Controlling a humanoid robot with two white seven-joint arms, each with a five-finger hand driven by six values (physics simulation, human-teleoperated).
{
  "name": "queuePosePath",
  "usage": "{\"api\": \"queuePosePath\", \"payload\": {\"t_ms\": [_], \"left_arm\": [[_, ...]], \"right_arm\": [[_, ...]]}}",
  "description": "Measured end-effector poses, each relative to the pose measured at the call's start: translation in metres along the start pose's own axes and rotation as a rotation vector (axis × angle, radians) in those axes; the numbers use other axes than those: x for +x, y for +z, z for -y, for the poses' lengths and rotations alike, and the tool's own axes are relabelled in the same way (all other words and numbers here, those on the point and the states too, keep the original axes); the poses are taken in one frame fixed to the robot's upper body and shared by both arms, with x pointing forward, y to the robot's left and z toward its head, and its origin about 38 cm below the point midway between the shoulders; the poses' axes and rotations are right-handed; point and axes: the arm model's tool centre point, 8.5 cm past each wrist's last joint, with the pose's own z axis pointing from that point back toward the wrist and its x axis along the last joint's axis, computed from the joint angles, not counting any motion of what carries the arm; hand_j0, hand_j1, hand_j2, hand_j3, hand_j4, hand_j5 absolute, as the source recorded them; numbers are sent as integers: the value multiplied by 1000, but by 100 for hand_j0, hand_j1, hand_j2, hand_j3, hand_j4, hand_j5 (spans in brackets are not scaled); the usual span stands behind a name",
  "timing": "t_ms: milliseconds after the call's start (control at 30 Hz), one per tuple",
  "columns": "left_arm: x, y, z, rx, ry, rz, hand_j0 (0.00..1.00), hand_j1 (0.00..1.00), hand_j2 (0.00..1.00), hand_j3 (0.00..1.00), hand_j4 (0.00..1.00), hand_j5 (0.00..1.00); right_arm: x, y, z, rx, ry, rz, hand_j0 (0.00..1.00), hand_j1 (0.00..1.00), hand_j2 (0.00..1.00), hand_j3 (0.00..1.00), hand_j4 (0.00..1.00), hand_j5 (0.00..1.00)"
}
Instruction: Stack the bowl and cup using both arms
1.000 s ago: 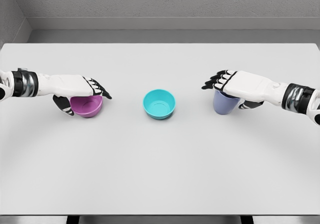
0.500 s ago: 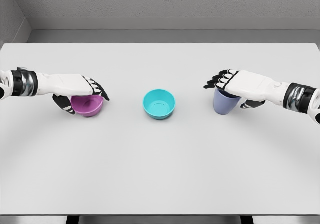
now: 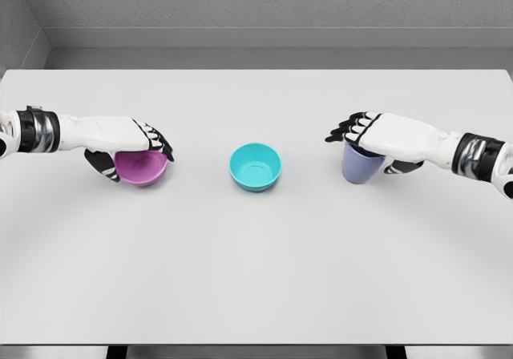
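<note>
A purple bowl (image 3: 144, 169) is at the table's left, slightly tilted. My left hand (image 3: 135, 155) is shut on it, with the fingers over its right rim and the thumb on its left side. In the middle stands a teal bowl (image 3: 256, 167), upright and untouched. At the right is a lavender cup (image 3: 358, 167). My right hand (image 3: 367, 147) covers its top, with the fingers curled over the rim and the thumb against its right side. The hand hides the cup's opening.
The white table (image 3: 256, 271) stretches wide in front of the three objects. Its front edge runs along the bottom of the view. A grey wall stands behind the far edge.
The purple bowl has risen and tilted a little in my left hand, which has closed tighter on it. My right hand and the cup have barely moved.
</note>
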Motion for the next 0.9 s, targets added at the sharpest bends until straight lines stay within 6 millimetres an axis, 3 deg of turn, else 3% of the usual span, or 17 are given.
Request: {"api": "queuePosePath", "payload": {"t_ms": [133,333,400,900], "left_arm": [[-1,3,-2,4,-2,-2,83,83,83,83,83,83],[-1,5,-5,13,-3,-5,81,81,81,81,81,81],[-1,5,-6,16,-4,-4,80,80,80,80,80,80],[6,6,-18,42,-31,10,78,78,78,78,78,78]], "right_arm": [[0,-1,0,0,-1,-1,97,97,97,97,97,97],[-2,-2,-1,4,-1,-3,65,65,65,65,65,65],[-2,-2,0,4,-1,-3,60,60,60,60,60,60],[-5,0,5,-1,8,-11,61,61,61,61,61,61]]}}
